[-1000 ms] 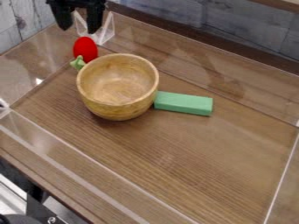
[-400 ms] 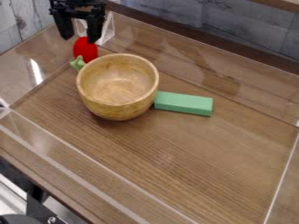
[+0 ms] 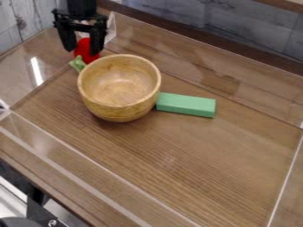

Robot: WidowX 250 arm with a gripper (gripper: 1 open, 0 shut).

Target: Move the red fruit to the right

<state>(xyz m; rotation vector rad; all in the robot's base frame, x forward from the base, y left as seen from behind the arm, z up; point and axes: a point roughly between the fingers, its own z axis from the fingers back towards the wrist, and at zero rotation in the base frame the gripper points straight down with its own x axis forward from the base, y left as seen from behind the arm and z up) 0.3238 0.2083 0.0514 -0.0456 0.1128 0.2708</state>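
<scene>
The red fruit (image 3: 84,47) is small, with a green leafy end (image 3: 77,64). It lies on the wooden table at the back left, just behind the wooden bowl (image 3: 119,87). My black gripper (image 3: 81,40) has come down from above and its two fingers straddle the fruit, one on each side. The jaws still look apart around the fruit. I cannot tell whether the pads touch it. The fingers hide part of the fruit.
A flat green rectangular block (image 3: 187,105) lies to the right of the bowl. Clear plastic walls (image 3: 284,191) fence the table on all sides. Bare wood (image 3: 178,160) stretches to the right and front of the bowl.
My gripper has come down from above the fruit and now has its fingers around it. The fruit, bowl and block have not moved.
</scene>
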